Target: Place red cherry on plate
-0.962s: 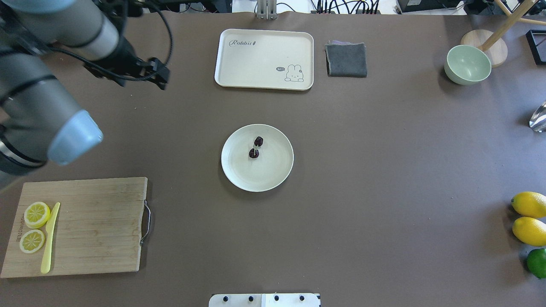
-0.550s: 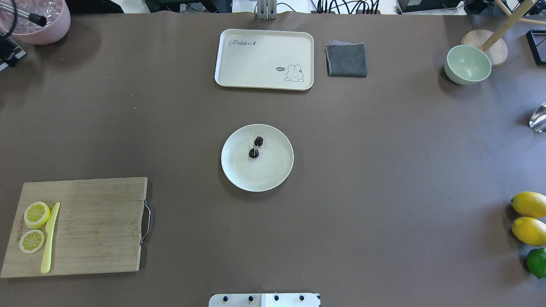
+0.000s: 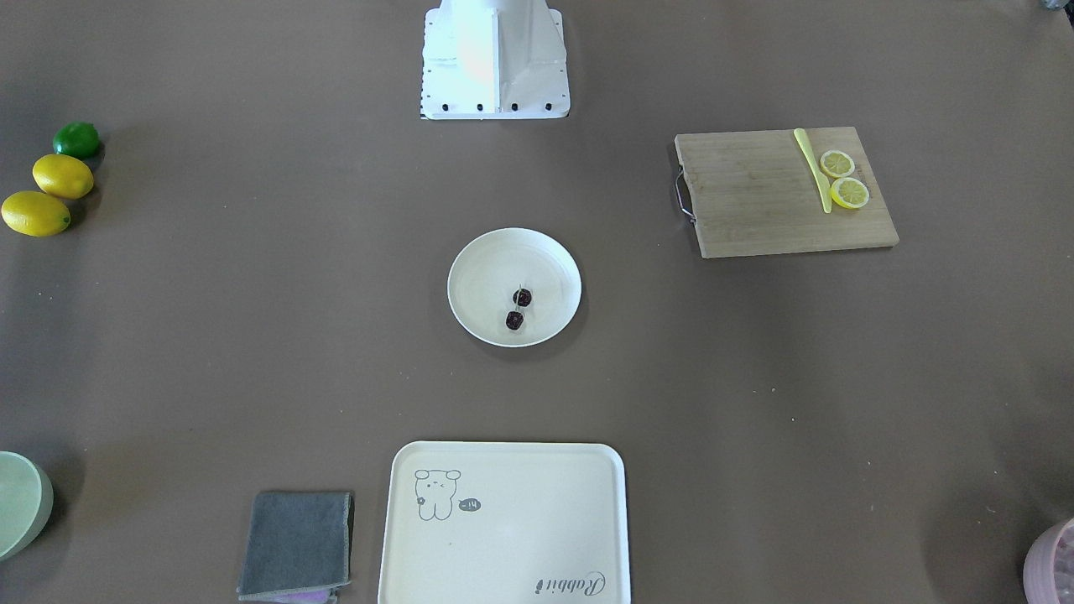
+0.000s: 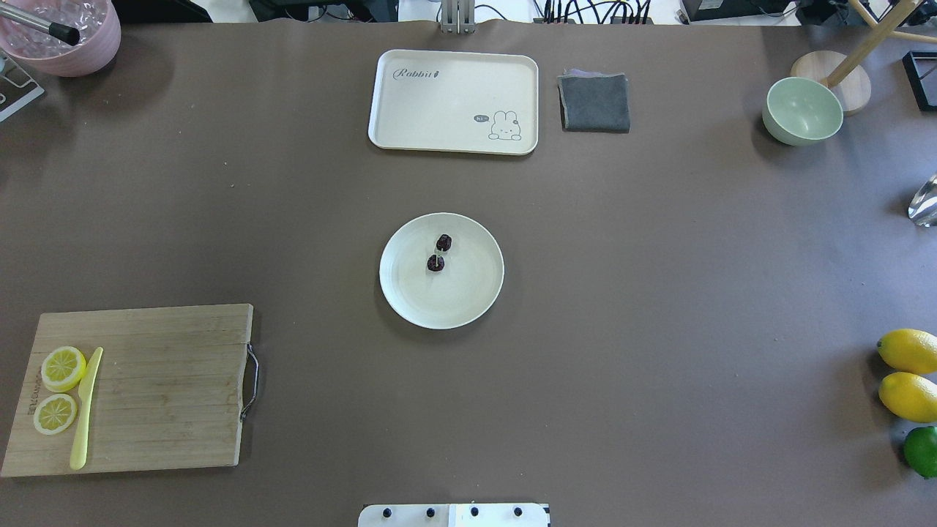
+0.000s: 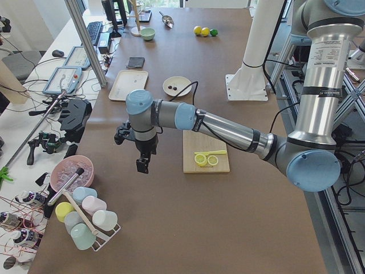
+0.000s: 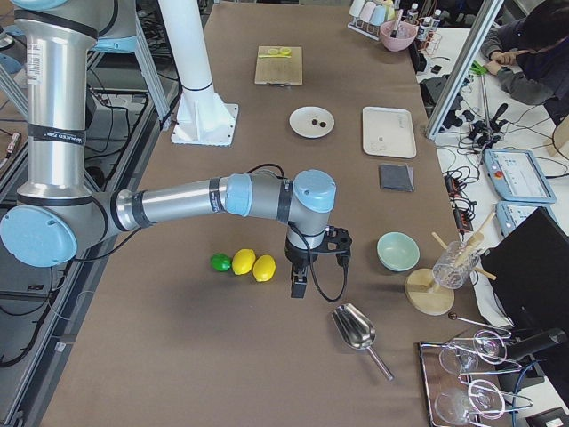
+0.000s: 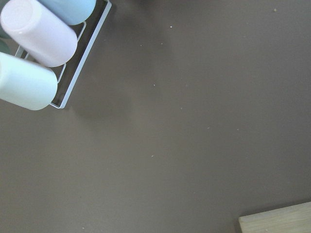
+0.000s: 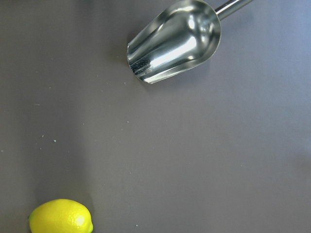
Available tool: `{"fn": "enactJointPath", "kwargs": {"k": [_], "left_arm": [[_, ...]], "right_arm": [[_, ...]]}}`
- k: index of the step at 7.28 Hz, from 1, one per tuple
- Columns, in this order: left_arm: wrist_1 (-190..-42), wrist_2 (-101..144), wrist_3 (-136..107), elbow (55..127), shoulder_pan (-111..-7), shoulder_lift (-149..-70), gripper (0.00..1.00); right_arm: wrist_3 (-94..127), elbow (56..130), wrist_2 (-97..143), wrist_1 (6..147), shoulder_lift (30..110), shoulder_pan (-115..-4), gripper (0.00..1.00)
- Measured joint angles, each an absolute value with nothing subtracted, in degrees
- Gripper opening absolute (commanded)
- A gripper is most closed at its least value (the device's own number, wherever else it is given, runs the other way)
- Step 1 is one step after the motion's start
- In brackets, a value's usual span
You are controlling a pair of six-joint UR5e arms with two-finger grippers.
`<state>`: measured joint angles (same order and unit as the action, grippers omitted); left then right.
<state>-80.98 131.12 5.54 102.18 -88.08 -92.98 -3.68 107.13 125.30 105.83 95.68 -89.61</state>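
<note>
The red cherry (image 4: pixel 439 252), a pair of tiny dark fruits joined by stems, lies on the round cream plate (image 4: pixel 454 304) at the table's middle; it also shows in the front view as the red cherry (image 3: pixel 518 308) on the plate (image 3: pixel 482 281). No gripper is near it. My left gripper (image 5: pixel 142 165) hangs over the table's left end, near a cup rack (image 5: pixel 85 220). My right gripper (image 6: pixel 298 286) hangs at the right end beside the lemons (image 6: pixel 253 265). Both show only in the side views, so I cannot tell whether they are open or shut.
A cream tray (image 4: pixel 454 101), a grey cloth (image 4: pixel 594 102) and a green bowl (image 4: pixel 802 111) stand at the far side. A cutting board (image 4: pixel 146 388) with lemon slices and a yellow knife lies near left. Two lemons (image 4: pixel 908 373), a lime and a metal scoop (image 8: pixel 172 41) are at the right.
My left arm has pulled back out of the overhead view to the left, uncovering a pink bowl in the far left corner. The cherry and plate have not moved.
</note>
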Motion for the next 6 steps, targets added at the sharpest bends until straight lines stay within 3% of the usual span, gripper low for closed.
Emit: {"fn": "enactJointPath", "kwargs": {"k": [6], "left_arm": [[-87.13,136.68,5.13,98.83,-90.33,-86.26,0.98]], "right_arm": [[-3.69,105.05,126.19,102.14,95.89,-89.65,1.00]]}}
